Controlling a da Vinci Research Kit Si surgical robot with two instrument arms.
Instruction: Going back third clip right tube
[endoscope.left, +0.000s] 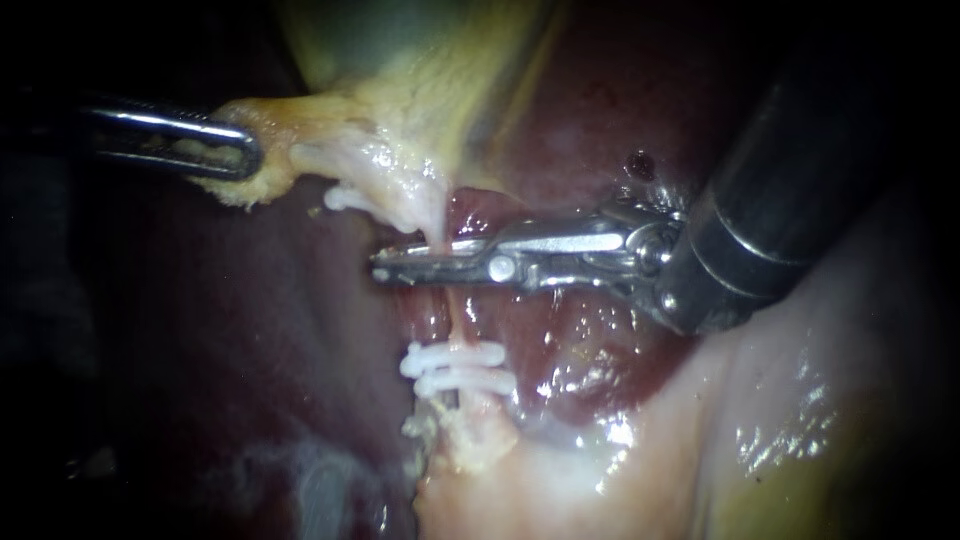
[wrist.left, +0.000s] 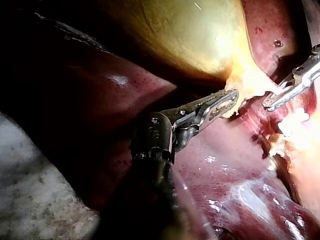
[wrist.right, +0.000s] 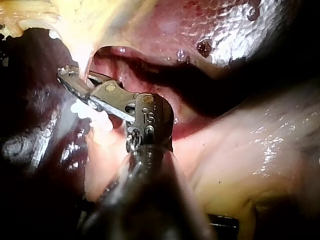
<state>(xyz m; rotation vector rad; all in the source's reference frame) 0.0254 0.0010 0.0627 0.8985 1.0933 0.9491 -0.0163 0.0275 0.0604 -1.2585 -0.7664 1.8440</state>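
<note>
A thin pale tube (endoscope.left: 458, 315) runs down from the gallbladder's yellowish neck (endoscope.left: 385, 165) to two white clips (endoscope.left: 455, 366) set side by side on it. My right instrument (endoscope.left: 388, 268) comes in from the right and lies across this tube above the clips. Its slim jaws stand slightly apart with the tube passing between them. The right wrist view shows the same jaws (wrist.right: 67, 76) with the white clips (wrist.right: 92, 116) just beyond and below. My left instrument (endoscope.left: 245, 152) is at the upper left, shut on a flap of yellow gallbladder tissue (endoscope.left: 262, 185), also held in the left wrist view (wrist.left: 227, 101).
Dark red liver (endoscope.left: 230, 350) fills the left and centre. The gallbladder body (wrist.left: 185, 40) rises above the left jaws. Pale glistening fatty tissue (endoscope.left: 760, 430) lies at the lower right. A small white piece (endoscope.left: 340, 197) sits at the neck's edge.
</note>
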